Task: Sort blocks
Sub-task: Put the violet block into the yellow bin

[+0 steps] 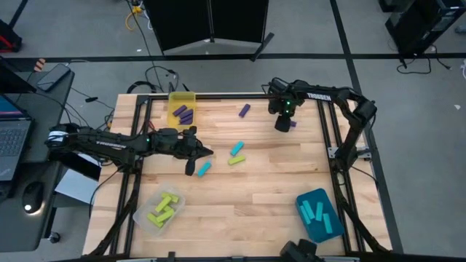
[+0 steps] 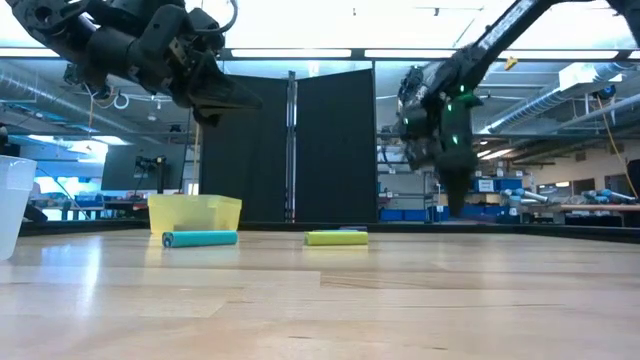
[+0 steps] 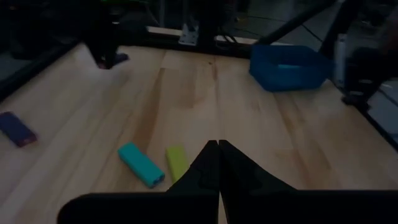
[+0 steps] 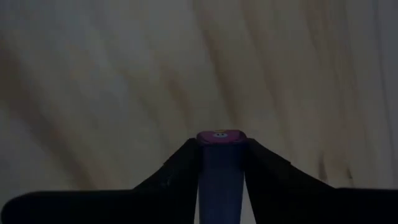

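A pale wooden table (image 1: pixel 240 196) fills the middle of the overhead frame, with grey floor around it and a dark screen beyond its top edge. The right gripper (image 1: pixel 282 124) sits in the upper right of the table, its fingers closed on a purple block (image 4: pixel 221 168) that shows between them in its wrist view. The left gripper (image 1: pixel 209 152) hangs over the table's left-centre, fingers pressed together on nothing. Just right of it lie loose blocks: a cyan block (image 1: pixel 237 148), a yellow-green block (image 1: pixel 235 160) and another cyan block (image 1: pixel 203 168). A second purple block (image 1: pixel 244 110) lies near the top centre. The yellow bin (image 1: pixel 182 98) at upper left holds purple blocks, the clear bin (image 1: pixel 142 216) at lower left holds yellow-green ones, and the teal bin (image 1: pixel 306 222) at lower right holds cyan ones.
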Tool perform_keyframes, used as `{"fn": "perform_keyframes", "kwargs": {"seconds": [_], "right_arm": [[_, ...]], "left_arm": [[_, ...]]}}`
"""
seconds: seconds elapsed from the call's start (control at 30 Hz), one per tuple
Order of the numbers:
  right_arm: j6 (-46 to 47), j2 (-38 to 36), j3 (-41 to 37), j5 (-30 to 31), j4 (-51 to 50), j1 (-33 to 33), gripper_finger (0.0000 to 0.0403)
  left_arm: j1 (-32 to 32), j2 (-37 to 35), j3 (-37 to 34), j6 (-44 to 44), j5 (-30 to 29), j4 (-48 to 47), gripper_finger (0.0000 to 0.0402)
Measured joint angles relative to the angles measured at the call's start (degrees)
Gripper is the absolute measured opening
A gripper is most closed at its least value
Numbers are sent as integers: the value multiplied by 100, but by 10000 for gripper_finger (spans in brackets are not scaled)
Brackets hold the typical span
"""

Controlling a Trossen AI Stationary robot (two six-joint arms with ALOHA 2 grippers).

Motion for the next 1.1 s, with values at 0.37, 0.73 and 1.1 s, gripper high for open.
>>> {"fn": "perform_keyframes", "kwargs": {"seconds": [0.37, 0.73, 1.1], "right_arm": [[1046, -1091, -1230, -1886, 3525, 1251, 112], [2730, -1782, -3237, -1275, 9352, 2852, 112], [2464, -1788, -3281, -629, 10318, 3607, 112]], "left_arm": [[0, 850, 4, -26, -150, 960, 5], [-83, 1051, 4, -152, -391, 1801, 54], [-363, 1719, 200, -179, -809, 2874, 179]]}}
